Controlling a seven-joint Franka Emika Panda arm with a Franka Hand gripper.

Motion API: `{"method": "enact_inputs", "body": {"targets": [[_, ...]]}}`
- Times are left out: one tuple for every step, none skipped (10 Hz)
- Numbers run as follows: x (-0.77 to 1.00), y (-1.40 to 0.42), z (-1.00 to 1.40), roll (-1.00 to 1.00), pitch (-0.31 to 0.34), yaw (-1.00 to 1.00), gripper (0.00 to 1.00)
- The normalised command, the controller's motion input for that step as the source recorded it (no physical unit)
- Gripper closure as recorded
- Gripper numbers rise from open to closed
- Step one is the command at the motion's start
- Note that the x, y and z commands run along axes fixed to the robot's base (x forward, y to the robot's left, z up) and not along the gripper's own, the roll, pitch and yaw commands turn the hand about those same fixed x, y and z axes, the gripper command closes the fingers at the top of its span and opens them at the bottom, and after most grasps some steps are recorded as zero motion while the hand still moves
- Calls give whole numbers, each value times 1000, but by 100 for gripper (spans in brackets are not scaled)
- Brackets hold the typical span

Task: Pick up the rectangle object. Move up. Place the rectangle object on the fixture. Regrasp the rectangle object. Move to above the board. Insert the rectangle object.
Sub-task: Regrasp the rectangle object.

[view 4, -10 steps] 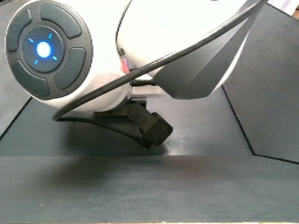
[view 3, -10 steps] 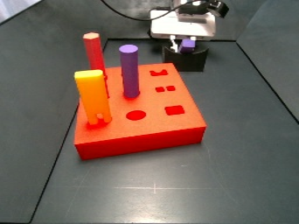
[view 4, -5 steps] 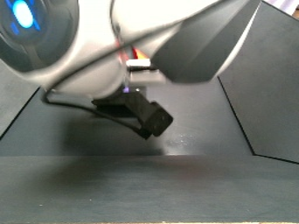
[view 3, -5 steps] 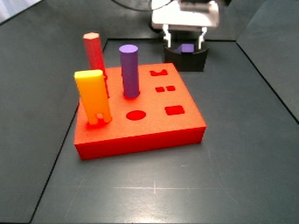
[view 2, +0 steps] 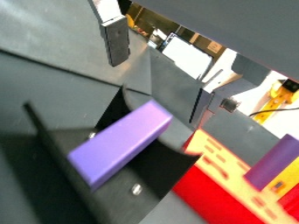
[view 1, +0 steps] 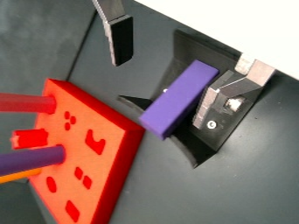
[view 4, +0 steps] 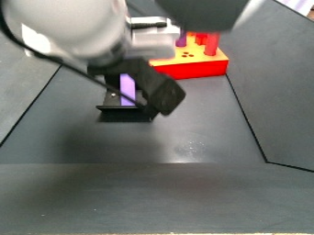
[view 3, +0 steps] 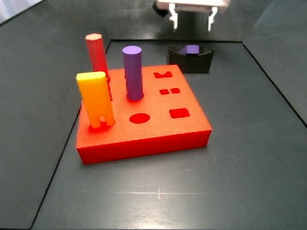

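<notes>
Gripper: the gripper (view 3: 192,20) hangs in the air above the fixture, near the far edge of the table; in a side view only its two finger ends show below the white hand. In both wrist views the silver plates with dark pads stand well apart with bare space between them, nothing held.
Fingers: one plate (view 1: 117,37) and its mate (view 1: 211,107) sit either side of the purple bar without touching it; the same pair shows in the other wrist view at (view 2: 115,41).
Rectangle object: the rectangle object (view 1: 180,98) lies in the fixture, free of the gripper. Its long axis is tilted, one end raised in the notch and the other low in the fixture. In a wrist view (view 2: 121,143) a flat long side faces the camera; in a side view (view 3: 192,49) only a small purple end shows above the black block.
Fixture: the fixture (view 3: 193,61) stands on the table just beyond the far right corner of the board, apart from it. In a side view (view 4: 127,112) it is partly hidden by the arm's dark link.
Board: the board (view 3: 144,117) is a red slab near the middle of the table, with a round hole and rectangular holes open in its top.
Other pieces in the board: a purple cylinder (view 3: 133,74), a red peg (view 3: 95,54) and a yellow-orange block (view 3: 93,100) stand upright along its left part.
</notes>
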Motion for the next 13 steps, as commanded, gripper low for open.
{"method": "enact_inputs", "body": {"targets": [[-81, -876, 1000, 1000, 47, 10, 0], [-81, -928, 1000, 1000, 45, 10, 0], [-117, -954, 1000, 1000, 31, 9, 0], [-141, -974, 1000, 1000, 25, 8, 0], [-132, -874, 829, 1000, 17, 8, 0], [-102, -715, 614, 1000, 14, 7, 0], [-68, -478, 312, 1000, 11, 8, 0], [-57, -358, 155, 1000, 9, 8, 0], [-30, -55, 22, 1000, 4, 9, 0], [-34, -2, 28, 1000, 3, 9, 0], [-34, -17, 4, 1000, -2, 10, 0], [-37, -28, 3, 1000, -10, 11, 0], [-40, -23, 13, 1000, -18, 11, 0]]}}
